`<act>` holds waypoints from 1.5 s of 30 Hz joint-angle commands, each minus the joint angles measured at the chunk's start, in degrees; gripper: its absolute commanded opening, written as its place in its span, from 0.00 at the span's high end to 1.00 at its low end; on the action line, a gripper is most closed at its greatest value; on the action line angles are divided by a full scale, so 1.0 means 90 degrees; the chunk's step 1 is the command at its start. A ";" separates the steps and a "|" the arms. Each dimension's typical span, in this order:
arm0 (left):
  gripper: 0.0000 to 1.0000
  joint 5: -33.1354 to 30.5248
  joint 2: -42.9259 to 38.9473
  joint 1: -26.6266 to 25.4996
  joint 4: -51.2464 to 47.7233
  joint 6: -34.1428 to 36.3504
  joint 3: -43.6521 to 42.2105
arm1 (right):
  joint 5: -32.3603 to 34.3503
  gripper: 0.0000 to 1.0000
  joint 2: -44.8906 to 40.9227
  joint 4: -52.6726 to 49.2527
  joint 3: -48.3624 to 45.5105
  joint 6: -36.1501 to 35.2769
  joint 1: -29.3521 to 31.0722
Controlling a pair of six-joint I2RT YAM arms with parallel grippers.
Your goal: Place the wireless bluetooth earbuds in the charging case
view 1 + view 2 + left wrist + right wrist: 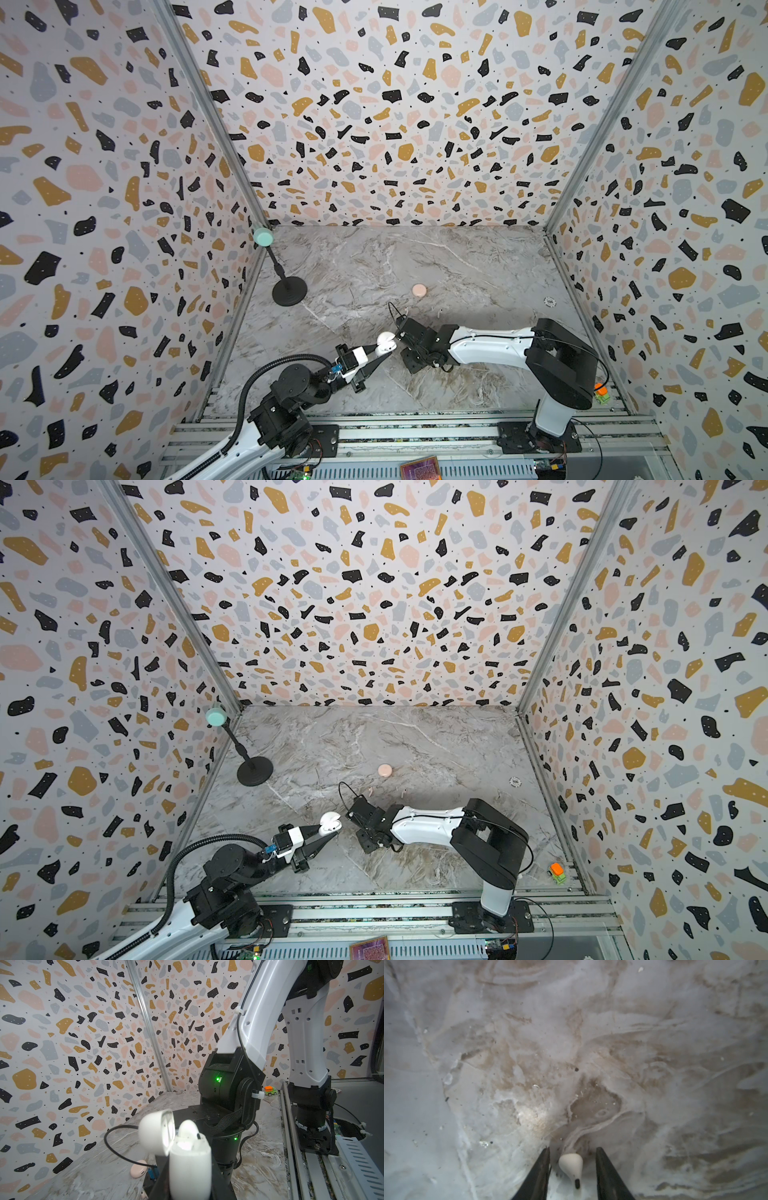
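The left arm (291,390) is reaching up from the near rail, its forearm slanting away from the rail and its wrist raised off the marble table (478,266). The left gripper (384,352) is pinching the lower half of the white charging case (386,338), its fingers pressed against the case's sides, and is holding the case clear of the table. The case's lid (155,1132) is standing open, hinged back. One white earbud (188,1129) is sitting in the case, its rounded head poking above the rim.

To the right of the white charging case, the right arm (490,345) is rising from its base on the rail, folding at the elbow and stretching its white forearm leftward towards the case, with the wrist bent so that the fingers are pointing down at the table. The right gripper (573,1148) is standing spread, just beside the case in both top views. A second white earbud (571,1163) is lying on the table between the two fingers (542,1169), with a gap showing on either side, so neither finger is touching it.

Beyond the white charging case, two pale pink earbuds (370,790) are lying on the table, and farther back a shut pink charging case (419,290) is resting apart from them. Far left of the white case a black stand (289,291) is sitting near the wall.
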 commanded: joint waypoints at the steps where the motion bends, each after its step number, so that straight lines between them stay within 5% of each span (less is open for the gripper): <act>1: 1.00 -0.0027 -0.0066 -0.0040 0.0219 0.0061 0.0019 | 0.0226 0.65 0.0048 -0.0335 0.0160 0.0135 0.0035; 19: 1.00 -0.0054 -0.0048 -0.0050 0.0194 0.0079 0.0019 | 0.0228 0.75 -0.0013 -0.0503 0.0106 0.0515 0.0055; 30: 1.00 -0.0045 0.0001 -0.0053 0.0218 0.0080 0.0019 | 0.0325 0.66 -0.0062 -0.0879 0.0221 0.1036 0.0074; 45: 1.00 -0.0025 0.0050 -0.0061 0.0228 0.0075 0.0011 | -0.0028 0.73 0.0314 -0.1047 0.0553 0.1286 0.0074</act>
